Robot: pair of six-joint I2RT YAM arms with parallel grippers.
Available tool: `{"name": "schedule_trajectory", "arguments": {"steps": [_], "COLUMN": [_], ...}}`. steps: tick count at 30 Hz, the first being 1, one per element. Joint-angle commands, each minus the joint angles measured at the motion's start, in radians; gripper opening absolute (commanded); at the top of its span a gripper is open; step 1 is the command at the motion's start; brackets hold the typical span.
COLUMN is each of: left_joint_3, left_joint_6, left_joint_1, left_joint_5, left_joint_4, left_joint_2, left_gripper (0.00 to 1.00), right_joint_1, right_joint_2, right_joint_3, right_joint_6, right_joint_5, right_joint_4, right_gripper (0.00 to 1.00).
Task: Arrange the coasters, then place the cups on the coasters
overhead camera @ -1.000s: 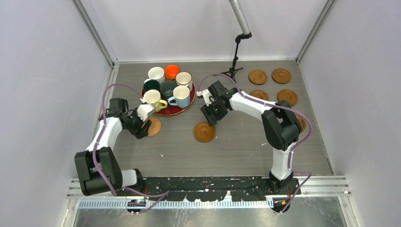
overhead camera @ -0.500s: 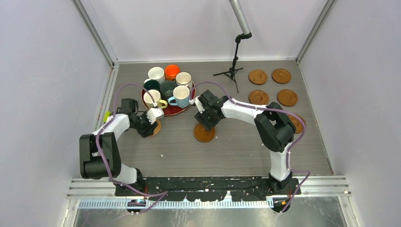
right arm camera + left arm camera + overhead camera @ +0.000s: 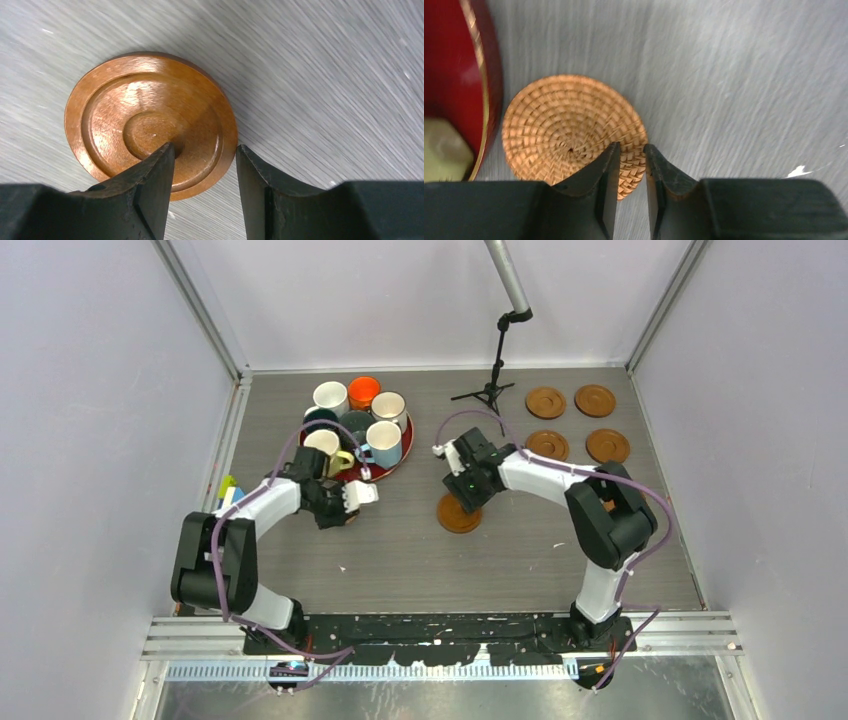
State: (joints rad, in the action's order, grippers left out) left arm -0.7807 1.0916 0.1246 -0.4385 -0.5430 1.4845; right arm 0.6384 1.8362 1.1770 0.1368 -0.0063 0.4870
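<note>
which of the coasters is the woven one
The woven coaster is the lighter one beside the red tray, its edge pinched by the left gripper. The other coasters are smooth, darker rimmed wood.

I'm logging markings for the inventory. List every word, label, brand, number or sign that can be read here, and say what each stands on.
None: no text can be read in any view. The cups, the red tray, the woven coaster and the wood coaster show plain surfaces, with no print or label.
</note>
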Motion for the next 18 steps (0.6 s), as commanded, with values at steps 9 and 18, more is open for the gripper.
{"name": "schedule_trajectory", "arguments": {"steps": [9, 18], "left_joint_3": [-0.12, -0.377], "left_joint_6": [-0.114, -0.219], "left_joint_1": [0.365, 0.568], "left_joint_5": [0.06, 0.061], "left_joint_4": [-0.14, -0.129], "left_joint_2": [0.109, 0.32], "left_gripper": [0.25, 0.25], "right_joint_1": [-0.345, -0.531], "right_joint_2": [-0.125, -0.167], "right_joint_3": [-0.191, -0.23], "right_joint_6": [0.192, 0.309], "right_joint_5": [0.064, 0.052], "right_joint_4": [0.096, 0.119], "right_gripper": [0.52, 0.51]}}
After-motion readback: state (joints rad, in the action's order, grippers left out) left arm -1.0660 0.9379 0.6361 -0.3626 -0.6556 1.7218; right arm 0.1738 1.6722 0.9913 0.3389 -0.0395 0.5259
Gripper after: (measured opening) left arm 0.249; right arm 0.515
